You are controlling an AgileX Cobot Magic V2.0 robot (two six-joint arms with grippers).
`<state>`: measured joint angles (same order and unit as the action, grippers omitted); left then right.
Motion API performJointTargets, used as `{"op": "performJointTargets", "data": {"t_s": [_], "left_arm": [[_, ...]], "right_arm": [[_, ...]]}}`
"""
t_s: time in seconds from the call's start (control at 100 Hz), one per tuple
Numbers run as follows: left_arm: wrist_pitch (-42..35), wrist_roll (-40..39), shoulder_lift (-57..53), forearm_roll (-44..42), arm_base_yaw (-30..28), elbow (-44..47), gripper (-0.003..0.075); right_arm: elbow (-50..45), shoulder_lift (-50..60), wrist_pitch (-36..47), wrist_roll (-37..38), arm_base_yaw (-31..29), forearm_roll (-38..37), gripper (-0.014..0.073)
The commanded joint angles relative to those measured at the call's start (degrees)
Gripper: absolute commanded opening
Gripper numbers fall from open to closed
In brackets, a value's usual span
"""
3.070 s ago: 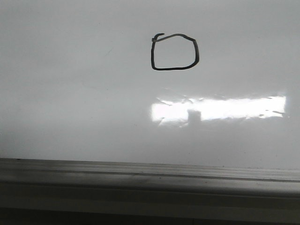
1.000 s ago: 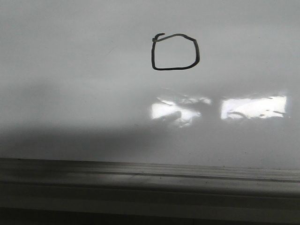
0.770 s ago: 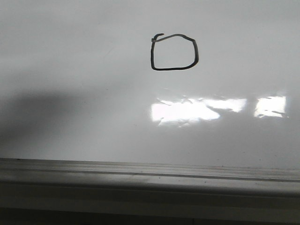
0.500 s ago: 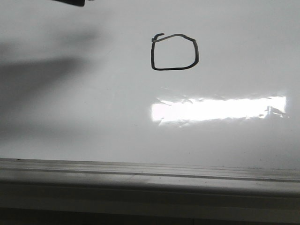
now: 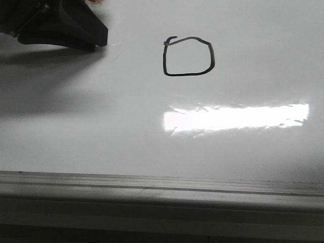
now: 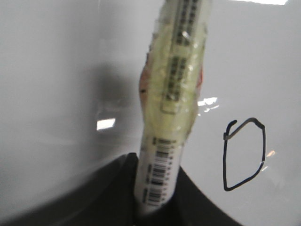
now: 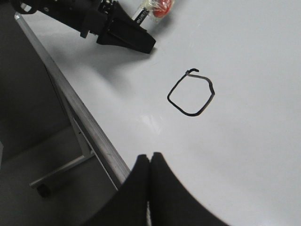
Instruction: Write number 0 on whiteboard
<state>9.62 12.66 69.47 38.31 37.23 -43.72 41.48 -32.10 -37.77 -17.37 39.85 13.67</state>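
The number 0 (image 5: pixel 188 56) is a boxy black marker loop with a small hook at its upper-left corner, drawn on the glossy whiteboard (image 5: pixel 101 126). It also shows in the left wrist view (image 6: pixel 244 155) and the right wrist view (image 7: pixel 191 96). My left gripper (image 5: pixel 63 28) is at the upper left of the board, to the left of the 0. It is shut on a marker (image 6: pixel 174 94) wrapped in clear tape with a barcode label. My right gripper (image 7: pixel 150 157) is shut and empty, near the board's railed edge.
A grey metal rail (image 5: pixel 162 187) runs along the board's near edge. A bright rectangular light glare (image 5: pixel 235 117) lies below the 0. Past the rail in the right wrist view is dark floor and a stand leg with a caster (image 7: pixel 42 188).
My left gripper has come into the front view at the upper left, its shadow sliding across the board's left side. The 0 is unchanged. The glare is whole again.
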Motion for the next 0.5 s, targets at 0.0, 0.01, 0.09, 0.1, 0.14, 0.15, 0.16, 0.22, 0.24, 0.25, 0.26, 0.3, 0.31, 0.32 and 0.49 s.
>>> {"op": "performJointTargets", "data": {"t_s": [0.0,0.01,0.09,0.1,0.14,0.15,0.16,0.22,0.24,0.25,0.26,0.3,0.31,0.32,0.49], "left_arm": [[-4.5,-0.5,0.1,0.9,0.0,-1.5,-0.0020],[-4.5,-0.5,0.1,0.9,0.0,-1.5,-0.0020],[-4.8,-0.5,0.3,2.1,0.0,-1.5,-0.0020],[-4.8,-0.5,0.3,2.1,0.0,-1.5,-0.0020],[-4.8,-0.5,0.3,2.2,0.0,-1.5,-0.0020],[-4.8,-0.5,0.3,2.2,0.0,-1.5,-0.0020],[-4.8,-0.5,0.3,2.2,0.0,-1.5,-0.0020],[-4.8,-0.5,0.3,2.2,0.0,-1.5,-0.0020],[-4.8,-0.5,0.3,2.2,0.0,-1.5,-0.0020],[-4.8,-0.5,0.3,2.2,0.0,-1.5,-0.0020],[-4.8,-0.5,0.3,2.3,0.0,-1.5,-0.0020],[-4.8,-0.5,0.3,2.6,0.0,-1.5,-0.0020],[-4.8,-0.5,0.3,2.6,0.0,-1.5,-0.0020],[-4.8,-0.5,0.3,2.9,0.0,-1.5,-0.0020],[-4.6,-0.5,0.3,3.1,0.0,-1.5,-0.0019]], "right_arm": [[1.3,-0.1,5.5,0.4,-0.3,1.7,-0.0067],[1.3,-0.1,5.7,0.4,-0.3,1.7,-0.0067],[1.3,-0.1,5.9,0.4,-0.3,2.4,-0.0067],[1.3,-0.1,5.9,0.4,-0.3,2.6,-0.0067],[1.3,-0.1,6.0,0.4,-0.3,3.0,-0.0067],[1.3,-0.1,6.0,0.4,-0.3,3.0,-0.0067],[1.3,-0.1,6.0,0.4,-0.3,3.1,-0.0067],[1.3,-0.1,6.3,0.4,-0.3,3.4,-0.0067],[1.3,-0.1,6.3,0.4,-0.3,3.6,-0.0067],[1.3,-0.1,6.4,0.4,-0.3,3.6,-0.0067],[1.3,-0.1,6.4,0.4,-0.3,3.7,-0.0067],[1.3,-0.1,6.5,0.4,-0.3,3.9,-0.0067],[1.3,-0.1,6.5,0.4,-0.3,4.0,-0.0067],[1.3,-0.1,6.5,0.4,-0.3,4.1,-0.0067],[1.3,-0.1,6.5,0.4,-0.3,5.2,-0.0067]]}}
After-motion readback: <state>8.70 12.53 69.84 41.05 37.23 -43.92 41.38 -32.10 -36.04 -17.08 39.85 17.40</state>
